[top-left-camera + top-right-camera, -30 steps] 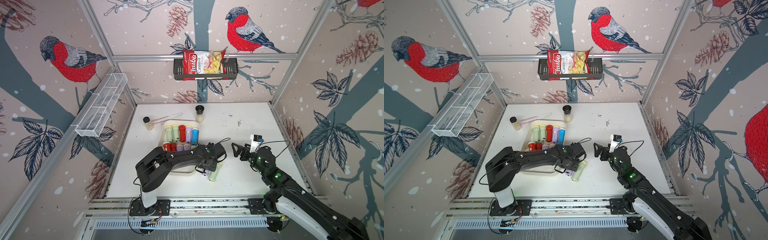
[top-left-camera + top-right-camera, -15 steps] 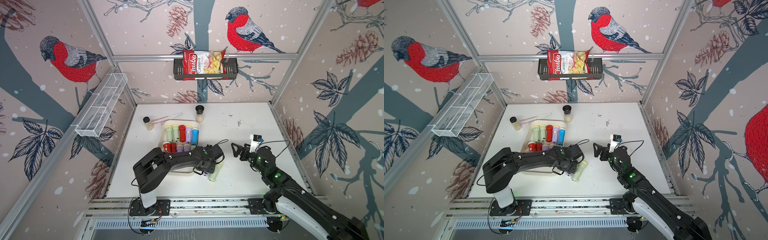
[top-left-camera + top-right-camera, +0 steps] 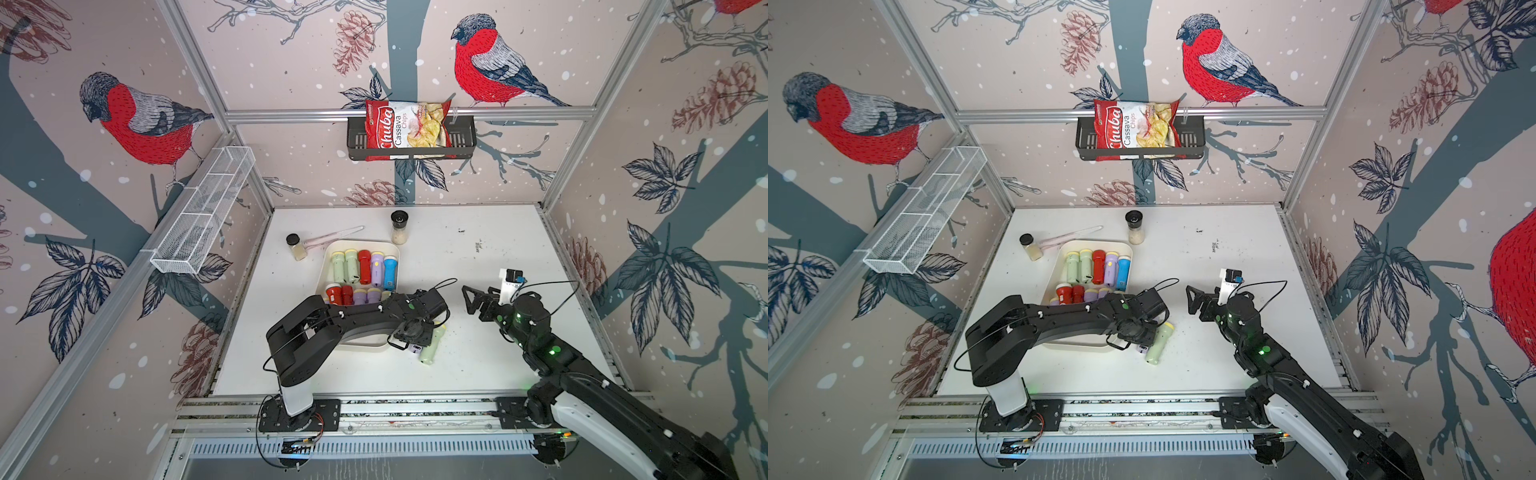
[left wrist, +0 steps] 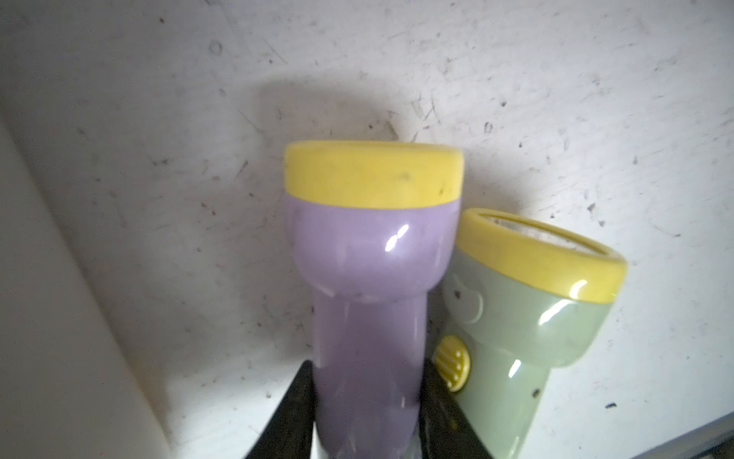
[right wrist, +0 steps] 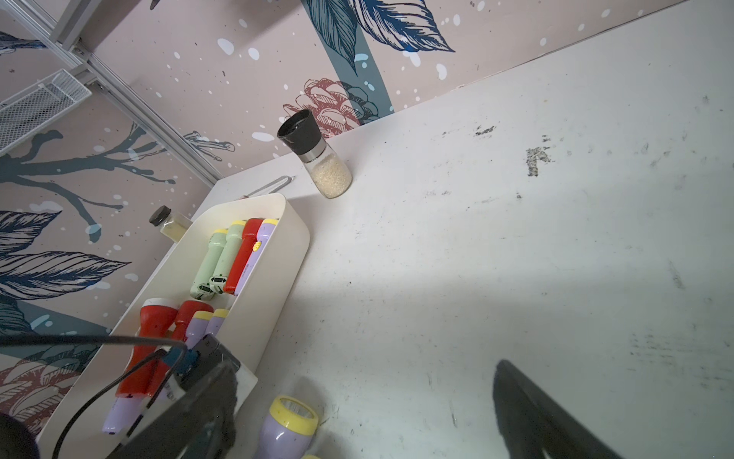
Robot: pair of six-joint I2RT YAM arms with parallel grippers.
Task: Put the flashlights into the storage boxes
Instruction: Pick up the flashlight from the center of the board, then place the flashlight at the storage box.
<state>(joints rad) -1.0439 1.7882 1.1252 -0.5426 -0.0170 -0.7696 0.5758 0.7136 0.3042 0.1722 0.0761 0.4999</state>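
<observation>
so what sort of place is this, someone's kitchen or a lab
Probably a robot test cell, not a kitchen: a black left arm and right arm bolted to an aluminium base rail, bird-print wallpaper panels in a metal frame boxing in a scuffed white tabletop.

The green flashlight (image 4: 528, 337) and tray wall (image 4: 59, 318) flank the lilac flashlight (image 4: 369, 278) closely; the table (image 4: 397, 59) beyond its head lies bare.
</observation>
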